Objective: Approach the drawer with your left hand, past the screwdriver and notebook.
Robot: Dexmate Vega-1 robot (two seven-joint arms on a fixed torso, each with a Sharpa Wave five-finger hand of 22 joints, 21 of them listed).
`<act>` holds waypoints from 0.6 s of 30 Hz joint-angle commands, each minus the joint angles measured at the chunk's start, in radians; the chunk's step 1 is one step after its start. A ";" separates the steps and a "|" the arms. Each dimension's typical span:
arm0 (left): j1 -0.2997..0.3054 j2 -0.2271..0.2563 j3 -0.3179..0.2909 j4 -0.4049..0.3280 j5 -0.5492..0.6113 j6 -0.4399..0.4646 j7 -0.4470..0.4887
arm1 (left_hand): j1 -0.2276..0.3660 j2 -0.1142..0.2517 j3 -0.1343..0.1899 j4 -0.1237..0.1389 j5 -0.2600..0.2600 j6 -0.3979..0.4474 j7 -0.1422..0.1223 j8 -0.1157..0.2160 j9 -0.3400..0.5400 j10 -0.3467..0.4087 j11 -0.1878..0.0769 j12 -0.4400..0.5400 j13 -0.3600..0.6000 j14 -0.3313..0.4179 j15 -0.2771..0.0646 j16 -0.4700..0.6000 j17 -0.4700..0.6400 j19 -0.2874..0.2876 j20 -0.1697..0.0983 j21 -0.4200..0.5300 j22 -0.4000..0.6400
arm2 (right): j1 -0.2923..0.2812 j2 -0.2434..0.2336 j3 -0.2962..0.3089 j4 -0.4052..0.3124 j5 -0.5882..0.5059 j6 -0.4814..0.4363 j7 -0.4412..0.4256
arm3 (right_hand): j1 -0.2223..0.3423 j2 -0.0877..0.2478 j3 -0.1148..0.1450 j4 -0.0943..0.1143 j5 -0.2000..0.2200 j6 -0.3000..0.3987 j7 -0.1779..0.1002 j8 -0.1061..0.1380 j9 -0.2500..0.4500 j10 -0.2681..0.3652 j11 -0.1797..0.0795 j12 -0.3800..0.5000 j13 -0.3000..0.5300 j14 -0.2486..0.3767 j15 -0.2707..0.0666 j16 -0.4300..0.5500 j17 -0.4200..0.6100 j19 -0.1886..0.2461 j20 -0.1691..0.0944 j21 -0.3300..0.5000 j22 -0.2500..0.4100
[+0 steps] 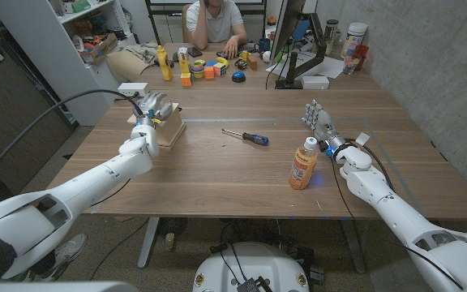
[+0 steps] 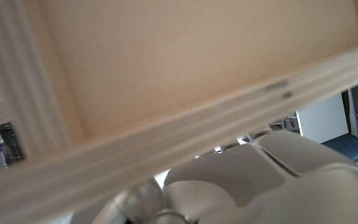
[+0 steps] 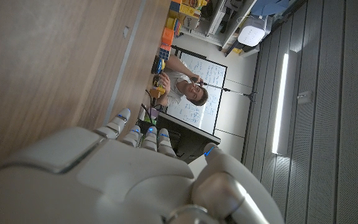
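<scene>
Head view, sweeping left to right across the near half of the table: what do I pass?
Left hand at the wooden drawer box → screwdriver → orange bottle → right hand.

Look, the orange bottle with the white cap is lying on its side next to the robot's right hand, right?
Not quite. The head view shows the orange bottle with the white cap standing upright on the wooden table, not lying down. It is indeed next to the right hand.
</scene>
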 commanded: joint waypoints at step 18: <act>0.000 0.006 0.003 -0.011 0.001 0.007 -0.010 | -0.015 0.001 0.001 0.007 0.006 -0.009 -0.003 -0.003 0.005 -0.001 -0.004 -0.001 0.005 -0.008 -0.100 0.007 0.000 0.008 0.000 -0.003 0.000 | 0.013 0.008 -0.002 0.024 -0.002 0.005 0.013 | -0.003 0.069 -0.008 0.000 0.007 -0.002 0.000 0.004 0.002 -0.001 0.004 0.004 0.005 0.001 -0.046 0.005 0.003 0.006 -0.077 -0.003 0.004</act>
